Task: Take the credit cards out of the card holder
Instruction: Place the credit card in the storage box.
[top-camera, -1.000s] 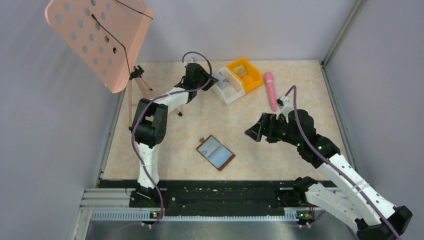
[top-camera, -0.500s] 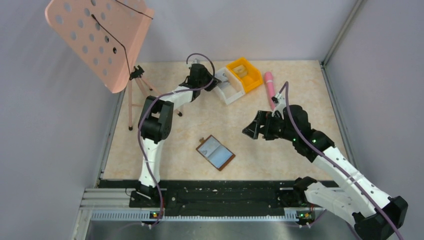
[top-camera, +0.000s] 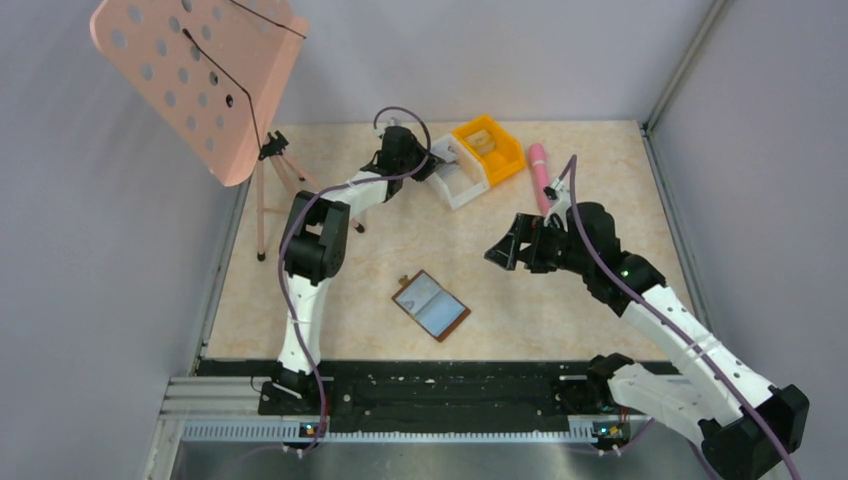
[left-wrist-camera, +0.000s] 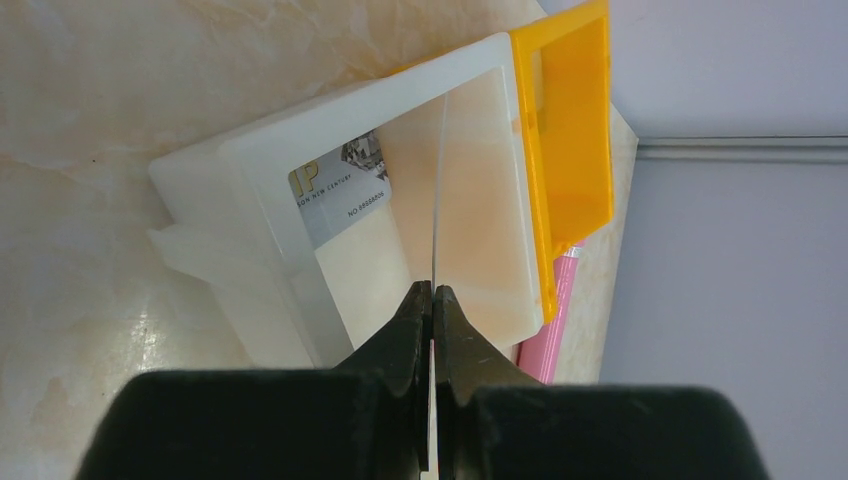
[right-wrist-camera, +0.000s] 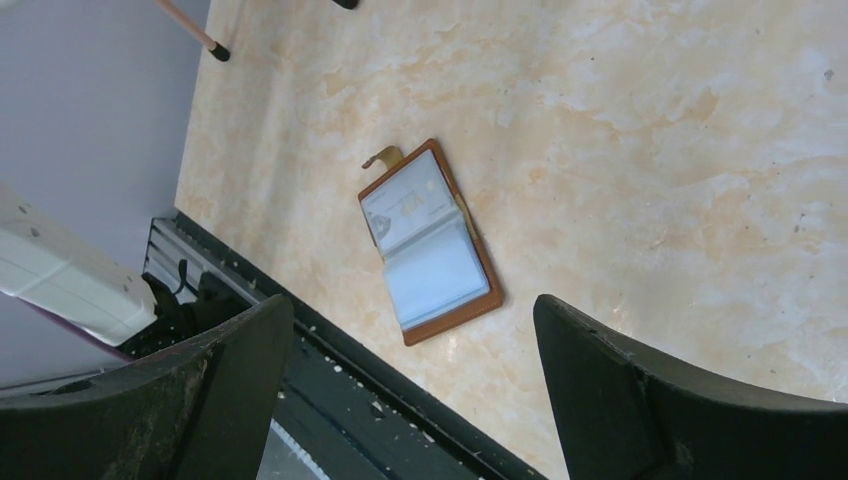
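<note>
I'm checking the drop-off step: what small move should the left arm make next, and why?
Probably open the left claw. It pinches a thin card edge-on right above the white bin, where another card already lies, so releasing should drop it in.

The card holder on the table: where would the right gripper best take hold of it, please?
Probably the card holder's brown edge, on a long side, coming from above: it lies open and flat, so only its edges offer the right gripper a pinch.
</note>
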